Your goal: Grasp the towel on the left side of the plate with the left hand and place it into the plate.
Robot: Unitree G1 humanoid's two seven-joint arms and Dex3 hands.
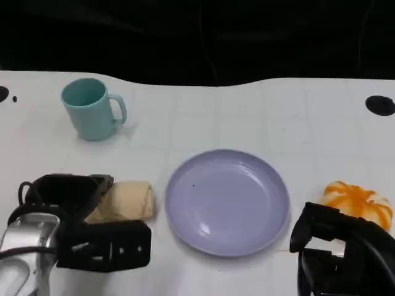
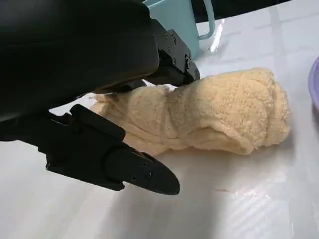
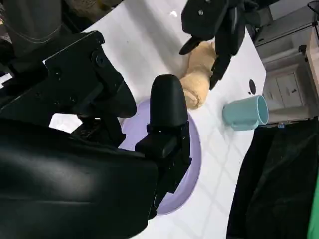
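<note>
A rolled cream towel (image 1: 126, 200) at the middle left of the head picture, lying on the white table (image 1: 247, 111), just left of the purple plate (image 1: 227, 200) and not in it. Left hand (image 1: 83, 225) at the lower left, around the towel's near end, fingers (image 2: 134, 172) spread on both sides, nothing lifted. Right hand (image 1: 336, 246) at the lower right, holding nothing, fingers nearly shut. An orange and white pumpkin toy (image 1: 359, 203) just behind it. A teal mug (image 1: 91, 108) at the upper left.
</note>
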